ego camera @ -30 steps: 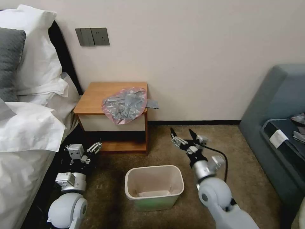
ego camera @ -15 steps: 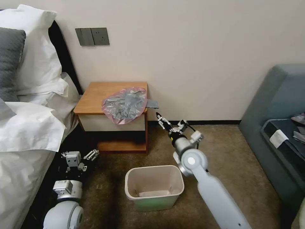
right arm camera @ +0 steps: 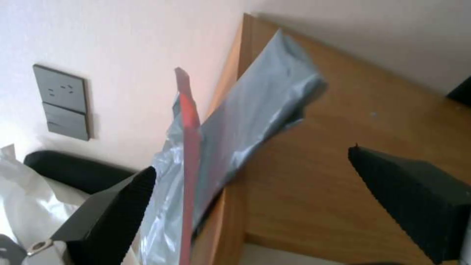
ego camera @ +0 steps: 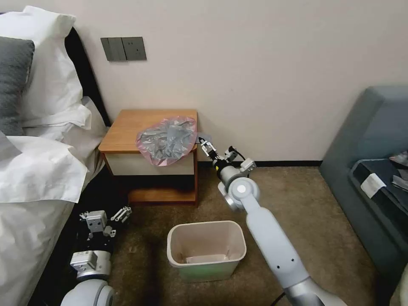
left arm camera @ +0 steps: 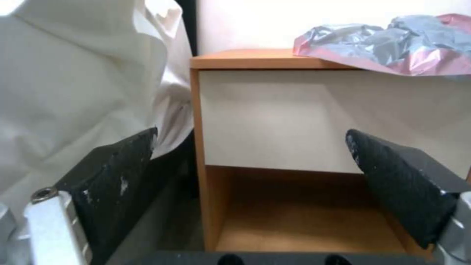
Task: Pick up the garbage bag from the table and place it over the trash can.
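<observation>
Reach step: my right gripper [ego camera: 204, 143], jaws wide and empty, sits at the garbage bag [ego camera: 166, 139] overhang off the table [ego camera: 127, 127] right edge (left gripper [ego camera: 111, 216] parked low, open), next needs closing on that flap

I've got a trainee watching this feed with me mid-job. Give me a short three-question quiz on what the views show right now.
1. True or false: the garbage bag already lines the trash can.
2. Which hand is up at the corner of the table where the bag overhangs? A) left hand B) right hand
3. Fill in: the left hand sits low on the floor beside the ____.

Key
1. False: the bag lies crumpled on the table, spilling over its front and side edges.
2. B: the right hand is open, a flap of the bag between its fingers, not gripped.
3. Bed: white bed linen is next to it.
</observation>
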### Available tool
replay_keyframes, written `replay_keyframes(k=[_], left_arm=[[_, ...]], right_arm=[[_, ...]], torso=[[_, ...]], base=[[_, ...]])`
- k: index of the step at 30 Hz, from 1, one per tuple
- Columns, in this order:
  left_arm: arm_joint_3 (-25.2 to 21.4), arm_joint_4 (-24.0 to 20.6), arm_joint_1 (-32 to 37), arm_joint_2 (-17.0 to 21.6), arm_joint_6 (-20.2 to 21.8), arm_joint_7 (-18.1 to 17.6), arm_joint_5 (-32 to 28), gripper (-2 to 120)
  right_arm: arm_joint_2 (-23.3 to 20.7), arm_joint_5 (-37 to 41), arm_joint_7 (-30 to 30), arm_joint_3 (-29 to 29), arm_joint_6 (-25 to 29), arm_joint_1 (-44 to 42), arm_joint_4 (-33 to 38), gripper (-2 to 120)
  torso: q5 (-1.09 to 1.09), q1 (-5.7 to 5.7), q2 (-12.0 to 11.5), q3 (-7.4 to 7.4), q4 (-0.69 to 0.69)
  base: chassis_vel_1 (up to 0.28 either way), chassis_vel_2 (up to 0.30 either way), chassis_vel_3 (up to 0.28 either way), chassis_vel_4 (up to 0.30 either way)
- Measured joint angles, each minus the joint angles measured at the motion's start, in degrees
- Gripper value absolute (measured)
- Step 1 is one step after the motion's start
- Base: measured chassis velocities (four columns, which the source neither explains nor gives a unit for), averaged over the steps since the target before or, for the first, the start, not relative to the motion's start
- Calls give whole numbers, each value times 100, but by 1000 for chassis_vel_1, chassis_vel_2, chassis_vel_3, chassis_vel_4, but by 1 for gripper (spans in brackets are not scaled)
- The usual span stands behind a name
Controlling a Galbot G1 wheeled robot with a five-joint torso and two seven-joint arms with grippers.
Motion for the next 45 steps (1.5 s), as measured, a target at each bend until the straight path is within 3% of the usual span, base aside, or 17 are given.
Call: replay_keyframes(k=[18,25,28,33,41,44,45], left_arm=[[-31,-84,201,-69,-54,-36,52,99],[-51,-127,186,-92,-55,-65,35,99],[-62,-145,184,-74,-55,-81,26,99],[-65,-152,182,-69,-54,-93,21,99],[-44,-140,158,-67,-45,-101,16,99],[-39,-133,150,-73,-44,-101,16,99],[-38,-129,148,-73,-44,-102,16,99]], right_arm=[[247,-152,-424,316,155,283,-554,100],[345,-207,-449,367,263,310,-638,78],[379,-237,-515,355,293,300,-702,62],[408,-253,-553,401,330,298,-733,48],[371,-337,-637,431,362,252,-741,15],[369,-370,-644,429,365,246,-743,9],[371,-375,-646,430,367,246,-743,0]], torso=[[0,0,0,0,-1],[0,0,0,-1,0],[0,0,0,-1,-1],[0,0,0,-1,0],[0,0,0,-1,-1],[0,0,1,-1,-1],[0,0,0,-1,-1]], base=[[0,0,0,0],[0,0,0,0],[0,0,0,0],[0,0,0,0],[0,0,0,0],[0,0,0,0],[0,0,0,0]])
